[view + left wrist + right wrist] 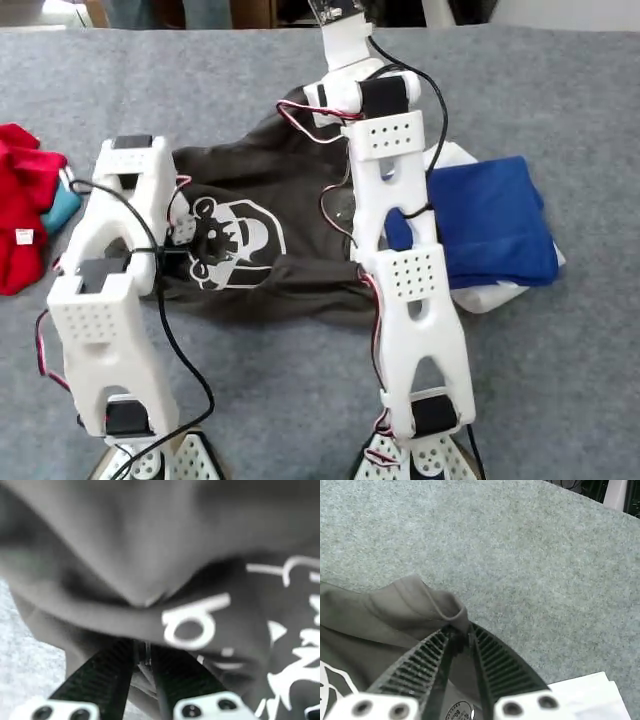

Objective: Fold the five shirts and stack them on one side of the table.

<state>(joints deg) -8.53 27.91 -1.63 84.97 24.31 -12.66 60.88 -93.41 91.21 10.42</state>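
The dark shirt (pixel 262 265) lay spread mid-table (pixel 560 100), white print up. The left gripper (pixel 145 652) pinched a fold of it beside the print; the right gripper (pixel 461 635) pinched its far edge. A folded blue shirt (pixel 490 220) sat on a white shirt (pixel 492 297) just right of the dark shirt, with a red shirt (pixel 20 210) well to its left.
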